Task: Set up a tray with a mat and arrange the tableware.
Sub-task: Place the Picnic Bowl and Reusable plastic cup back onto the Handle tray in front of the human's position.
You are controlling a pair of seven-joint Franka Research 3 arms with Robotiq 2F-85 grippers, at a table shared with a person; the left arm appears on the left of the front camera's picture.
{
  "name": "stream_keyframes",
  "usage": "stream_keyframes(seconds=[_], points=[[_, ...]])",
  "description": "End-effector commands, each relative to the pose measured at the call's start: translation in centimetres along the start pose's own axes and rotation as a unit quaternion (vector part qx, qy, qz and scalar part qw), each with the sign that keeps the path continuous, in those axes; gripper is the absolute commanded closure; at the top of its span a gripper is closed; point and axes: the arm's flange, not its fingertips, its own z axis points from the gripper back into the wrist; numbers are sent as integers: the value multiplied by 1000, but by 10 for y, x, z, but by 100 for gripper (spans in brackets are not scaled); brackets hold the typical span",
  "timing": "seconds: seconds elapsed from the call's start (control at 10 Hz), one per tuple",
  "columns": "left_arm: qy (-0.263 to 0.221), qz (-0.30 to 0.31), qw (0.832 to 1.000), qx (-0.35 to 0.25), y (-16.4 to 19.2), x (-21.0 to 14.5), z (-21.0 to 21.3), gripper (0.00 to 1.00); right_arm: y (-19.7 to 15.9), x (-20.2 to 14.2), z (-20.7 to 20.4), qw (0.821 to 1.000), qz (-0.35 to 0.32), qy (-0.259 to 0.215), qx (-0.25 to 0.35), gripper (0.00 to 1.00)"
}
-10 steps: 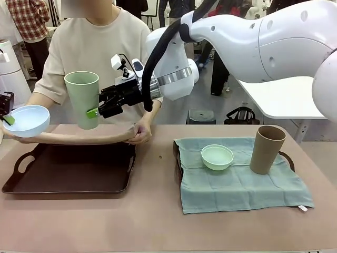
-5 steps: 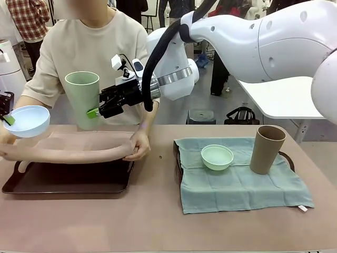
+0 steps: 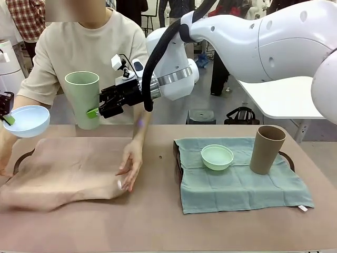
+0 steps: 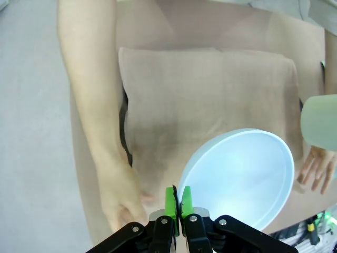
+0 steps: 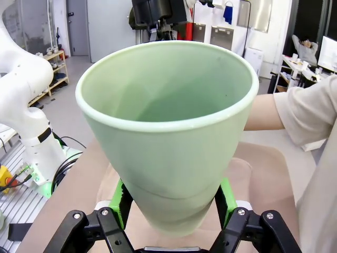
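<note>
The person's hands [image 3: 130, 167] spread a tan mat [image 3: 68, 171] over the left tray, whose dark rim [image 3: 22, 157] shows at its left edge. My left gripper [image 3: 7, 119] is shut on the rim of a pale blue bowl [image 3: 26, 120], held above the tray's left end. In the left wrist view the left gripper [image 4: 178, 203] pinches the blue bowl [image 4: 239, 179] over the mat [image 4: 205, 100]. My right gripper [image 3: 95, 112] is shut on a pale green cup [image 3: 82, 100], held upright in the air. Green pads [image 5: 122, 203] flank that cup [image 5: 168, 132].
A second tray [image 3: 287, 157] on the right carries a green mat [image 3: 242, 184], a mint green bowl [image 3: 217, 156] and a tan brown cup [image 3: 268, 149]. The person's forearm [image 4: 100, 132] lies beside the left tray. Bare table [image 3: 158, 221] runs along the front.
The person has pulled the rolled tan mat forward and laid it flat over the left tray. Both grippers have kept their places and their holds.
</note>
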Motion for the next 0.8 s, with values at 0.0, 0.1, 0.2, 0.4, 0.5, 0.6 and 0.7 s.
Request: stream_keyframes(seconds=[0.0,0.1,0.2,0.4,0.5,0.6,0.7], points=[[0,-1,1000,0,-1,0,0,100,2,3,2,1000,0,-3,2,80],[0,-1,1000,0,-1,0,0,100,2,3,2,1000,0,-3,2,80],[0,-1,1000,0,-1,0,0,100,2,3,2,1000,0,-3,2,80],[0,-1,1000,0,-1,0,0,100,2,3,2,1000,0,-3,2,80],[0,-1,1000,0,-1,0,0,100,2,3,2,1000,0,-3,2,80],[0,-1,1000,0,-1,0,0,100,2,3,2,1000,0,-3,2,80],[0,-1,1000,0,-1,0,0,100,2,3,2,1000,0,-3,2,80]])
